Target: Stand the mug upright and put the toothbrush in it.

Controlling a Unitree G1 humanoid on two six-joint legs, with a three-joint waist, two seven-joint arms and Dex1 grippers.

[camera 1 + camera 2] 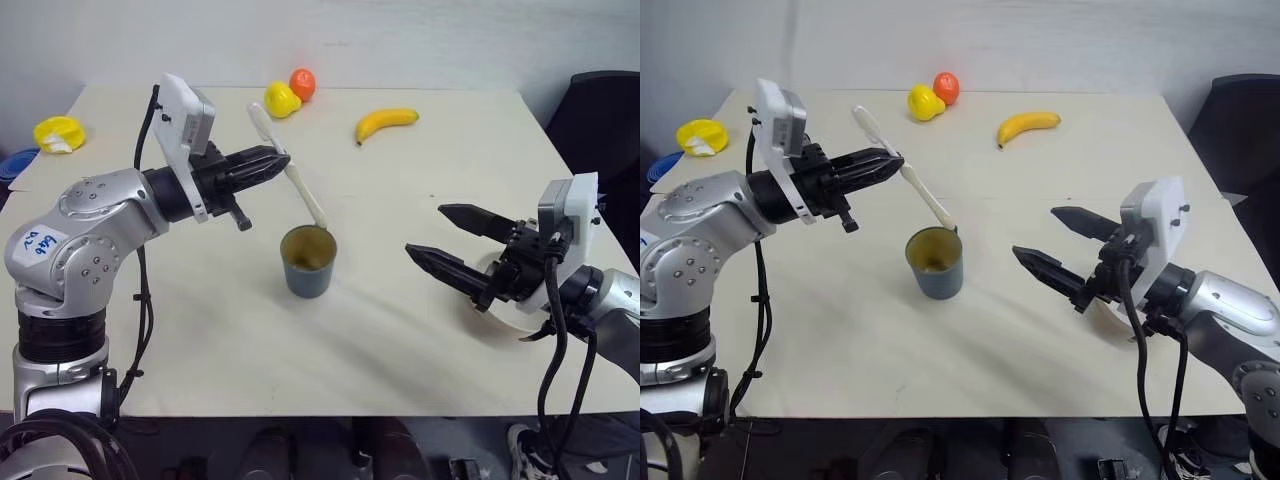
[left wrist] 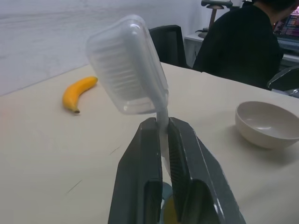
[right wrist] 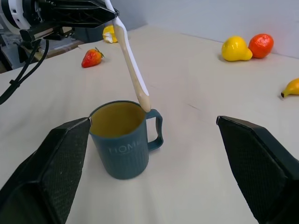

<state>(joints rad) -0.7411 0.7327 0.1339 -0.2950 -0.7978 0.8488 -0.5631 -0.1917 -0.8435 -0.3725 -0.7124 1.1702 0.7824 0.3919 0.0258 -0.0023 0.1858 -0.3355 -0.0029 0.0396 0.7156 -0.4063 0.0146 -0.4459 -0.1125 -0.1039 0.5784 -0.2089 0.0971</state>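
The left claw (image 1: 272,160) gripped the toothbrush (image 1: 290,170) over the upright mug (image 1: 307,261) mid-frame; the right claw (image 1: 448,240) gaped. Banana (image 1: 385,123), pear (image 1: 281,98) and orange (image 1: 302,83) lay at upper bench (image 1: 200,330).

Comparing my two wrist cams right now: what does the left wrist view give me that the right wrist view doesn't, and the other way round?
Left wrist view: the toothbrush's capped head close up, the beige bowl and a seated person. Right wrist view: the upright mug, the handle tip at its rim, a strawberry, pear and orange, plus the open right gripper. Both: the left gripper shut on the toothbrush, the banana and the table.
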